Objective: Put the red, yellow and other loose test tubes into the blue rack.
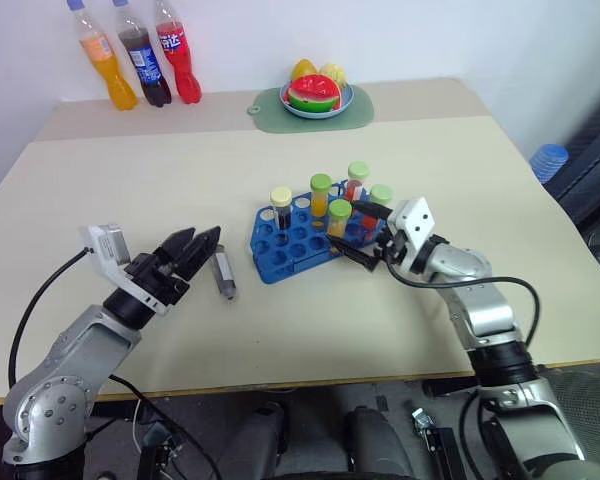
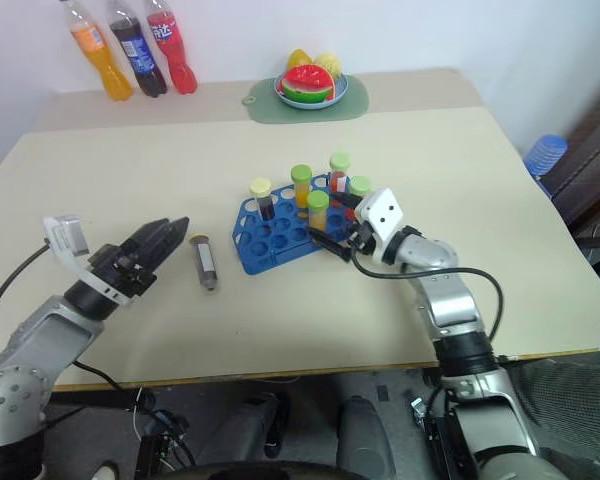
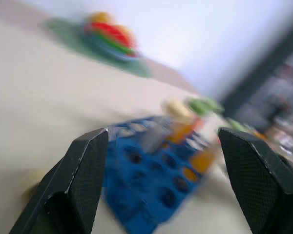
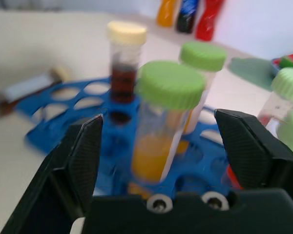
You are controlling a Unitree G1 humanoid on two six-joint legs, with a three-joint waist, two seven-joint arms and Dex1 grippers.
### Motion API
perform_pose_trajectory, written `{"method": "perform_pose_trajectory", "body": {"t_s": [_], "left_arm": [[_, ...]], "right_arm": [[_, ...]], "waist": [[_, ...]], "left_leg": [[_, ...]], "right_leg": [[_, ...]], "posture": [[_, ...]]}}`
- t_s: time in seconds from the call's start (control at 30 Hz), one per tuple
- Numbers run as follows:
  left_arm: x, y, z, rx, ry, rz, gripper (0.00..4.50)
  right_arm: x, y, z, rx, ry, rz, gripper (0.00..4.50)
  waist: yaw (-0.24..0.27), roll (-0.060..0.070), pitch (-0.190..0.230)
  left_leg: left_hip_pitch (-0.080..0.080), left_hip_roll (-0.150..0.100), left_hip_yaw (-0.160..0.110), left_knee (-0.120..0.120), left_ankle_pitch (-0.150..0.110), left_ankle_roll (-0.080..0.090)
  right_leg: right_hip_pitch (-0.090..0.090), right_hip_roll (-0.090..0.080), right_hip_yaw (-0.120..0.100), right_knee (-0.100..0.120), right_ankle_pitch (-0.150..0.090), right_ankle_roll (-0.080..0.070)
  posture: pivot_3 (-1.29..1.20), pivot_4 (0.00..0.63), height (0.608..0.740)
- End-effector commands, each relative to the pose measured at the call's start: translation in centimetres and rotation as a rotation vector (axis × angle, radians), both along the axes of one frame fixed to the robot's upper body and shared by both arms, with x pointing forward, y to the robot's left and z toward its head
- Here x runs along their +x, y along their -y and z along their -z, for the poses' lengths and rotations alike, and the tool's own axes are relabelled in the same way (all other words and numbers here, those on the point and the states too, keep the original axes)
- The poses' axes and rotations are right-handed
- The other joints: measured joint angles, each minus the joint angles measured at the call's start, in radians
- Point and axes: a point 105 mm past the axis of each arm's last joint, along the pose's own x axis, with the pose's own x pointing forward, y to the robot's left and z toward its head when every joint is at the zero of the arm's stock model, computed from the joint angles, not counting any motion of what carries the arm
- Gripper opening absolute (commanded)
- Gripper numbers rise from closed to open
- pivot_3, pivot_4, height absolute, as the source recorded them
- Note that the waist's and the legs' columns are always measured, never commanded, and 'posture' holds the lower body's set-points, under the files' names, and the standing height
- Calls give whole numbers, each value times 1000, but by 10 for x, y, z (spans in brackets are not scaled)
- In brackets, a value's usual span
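Note:
The blue rack (image 1: 298, 240) stands at mid-table with several capped tubes upright in it. A green-capped tube of orange liquid (image 4: 163, 122) stands in a front hole between the spread fingers of my right gripper (image 1: 361, 235), which is open and not gripping it. One loose tube (image 1: 223, 274) with dark liquid lies flat on the table to the left of the rack. My left gripper (image 1: 201, 240) is open just left of that lying tube, pointing toward the rack (image 3: 156, 180).
Three soda bottles (image 1: 140, 55) stand at the far left back corner. A plate of toy fruit (image 1: 316, 95) sits on a green mat at the back centre. A blue stack (image 1: 549, 160) lies beyond the table's right edge.

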Motion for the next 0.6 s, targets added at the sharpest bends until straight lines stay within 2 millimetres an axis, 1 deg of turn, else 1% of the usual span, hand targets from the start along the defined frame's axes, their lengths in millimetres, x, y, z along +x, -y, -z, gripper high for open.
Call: {"method": "perform_pose_trajectory", "body": {"t_s": [0.03, 0.1, 0.17, 0.23, 0.3, 0.43, 0.53, 0.6], "left_arm": [[1, -9, -15, -36, -130, -116, 3696], [4, -11, -13, -65, -269, -146, 3696], [10, -13, -3, -70, -423, -179, 3696], [16, -14, 6, -58, -521, -234, 3696], [23, -13, 11, -56, -580, -274, 3696], [33, -8, 19, -51, -695, -333, 3696], [39, -5, 22, -52, -750, -349, 3696], [46, 7, 28, -45, -819, -336, 3696]], "right_arm": [[-21, 15, -10, -52, -10, -52, 4160], [-29, 24, -9, -79, -42, -60, 4160], [-41, 31, -10, -115, -77, -94, 4160], [-52, 36, -10, -140, -110, -124, 4160], [-60, 39, -12, -155, -130, -153, 4160], [-59, 39, -14, -161, -118, -143, 4160], [-57, 38, -16, -153, -109, -133, 4160], [-57, 39, -16, -148, -106, -125, 4160]], "waist": [[10, 0, 0], [12, 0, 0], [15, 0, 0], [17, 0, 0], [20, -2, 1], [18, -6, 1], [15, -6, 1], [19, -6, 1]], "left_leg": [[0, 0, 0, 0, 0, 0], [0, 0, 1, 2, 0, 0], [0, 0, 1, 2, 0, 0], [0, 0, 0, 2, 0, 0], [0, 0, 1, 2, 0, 0], [0, -1, 1, 4, 0, 1], [0, -2, 2, 3, 0, 0], [0, -2, 2, 3, 0, 0]], "right_leg": [[0, 0, 0, 0, 0, 0], [0, 0, 1, 0, 0, 0], [1, 0, 1, 1, 0, 0], [0, 0, 1, 1, 0, 0], [1, 0, 1, 0, 0, 0], [3, -1, 1, 0, 0, 1], [3, -1, 1, 1, 0, 1], [3, -1, 1, 1, 0, 1]], "posture": [[0, 150, 740], [0, 150, 740], [0, 150, 740], [0, 150, 740], [0, 150, 740], [0, 150, 740], [0, 150, 740], [0, 150, 740]]}}
